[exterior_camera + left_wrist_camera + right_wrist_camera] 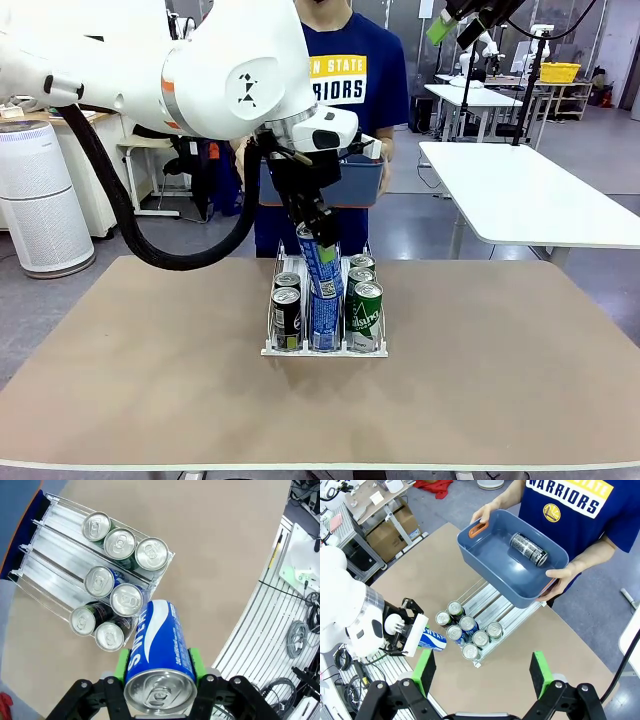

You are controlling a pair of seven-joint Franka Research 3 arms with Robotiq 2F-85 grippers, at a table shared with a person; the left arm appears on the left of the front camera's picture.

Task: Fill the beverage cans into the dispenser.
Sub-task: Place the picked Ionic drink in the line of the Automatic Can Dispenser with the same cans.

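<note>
The left gripper (159, 672) clamped a blue can (157, 640) across its body between the green pads, with the silver top toward the wrist camera, probably so the base could enter a lane first. The right gripper (482, 672) hung high with its jaws wide and empty, seemingly parked clear of the work. Beyond the held can, toward the upper left of the left wrist view, lay the dispenser (55, 530) with seven cans (120, 544) bunched at its near end. The held can hovered by the middle lane there, and contact could not be judged. Farthest off, a person (580, 510) held a tub (485, 555) with one black can (528, 549), apparently offering it.
</note>
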